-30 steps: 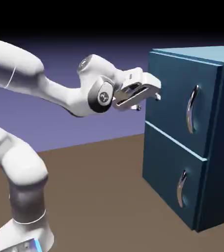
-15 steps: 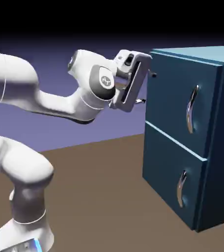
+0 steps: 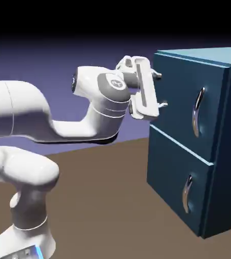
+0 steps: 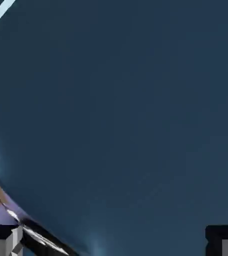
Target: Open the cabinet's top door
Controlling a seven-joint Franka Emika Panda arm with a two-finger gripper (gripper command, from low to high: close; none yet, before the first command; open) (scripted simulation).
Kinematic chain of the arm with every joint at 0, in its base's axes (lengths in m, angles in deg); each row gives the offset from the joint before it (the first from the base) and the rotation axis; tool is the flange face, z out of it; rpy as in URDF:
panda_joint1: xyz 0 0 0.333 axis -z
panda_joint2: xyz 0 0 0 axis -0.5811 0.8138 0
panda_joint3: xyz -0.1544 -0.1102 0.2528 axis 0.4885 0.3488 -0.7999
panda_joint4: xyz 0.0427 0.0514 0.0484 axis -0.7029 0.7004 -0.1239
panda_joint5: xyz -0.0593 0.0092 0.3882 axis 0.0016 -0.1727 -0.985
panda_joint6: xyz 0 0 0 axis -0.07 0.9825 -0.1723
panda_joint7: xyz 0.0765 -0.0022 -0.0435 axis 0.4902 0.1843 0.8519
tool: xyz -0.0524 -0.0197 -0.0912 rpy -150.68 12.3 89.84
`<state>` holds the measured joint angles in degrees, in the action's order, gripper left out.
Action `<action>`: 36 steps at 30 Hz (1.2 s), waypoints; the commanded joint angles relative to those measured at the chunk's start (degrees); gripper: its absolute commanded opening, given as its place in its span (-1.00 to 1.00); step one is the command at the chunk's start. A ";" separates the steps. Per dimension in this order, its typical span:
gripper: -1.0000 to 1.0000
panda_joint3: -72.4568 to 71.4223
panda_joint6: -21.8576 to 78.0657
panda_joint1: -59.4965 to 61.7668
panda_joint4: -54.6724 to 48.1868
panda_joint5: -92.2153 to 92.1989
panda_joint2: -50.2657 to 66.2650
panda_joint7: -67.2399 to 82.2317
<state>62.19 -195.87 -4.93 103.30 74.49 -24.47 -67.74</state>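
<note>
Exterior view: the white arm holds the pincer [image 3: 159,90] level, its two fingers spread wide apart, one above the other, and empty. The fingertips [image 3: 163,104] lie at the left edge of the top door [image 3: 181,109] of the cabinet [image 3: 219,152]; contact cannot be judged. The door is shut, its curved silver handle [image 3: 198,112] well apart from the pincer. The cabinet stands on the brown desk [image 3: 107,202] at the view's right. Hand view: dark-blue panel fills the picture, grey fingertips [image 4: 3,242] at the bottom corners.
</note>
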 commanded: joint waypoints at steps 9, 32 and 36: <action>0.00 9.79 1.49 -7.75 -2.82 22.43 -5.59 11.68; -1.00 18.83 4.74 -19.53 -11.17 50.63 -0.87 7.06; -1.00 12.78 8.04 -11.31 -5.83 50.88 3.78 -0.40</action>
<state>74.98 -187.78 -16.24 97.47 125.34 -20.68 -68.14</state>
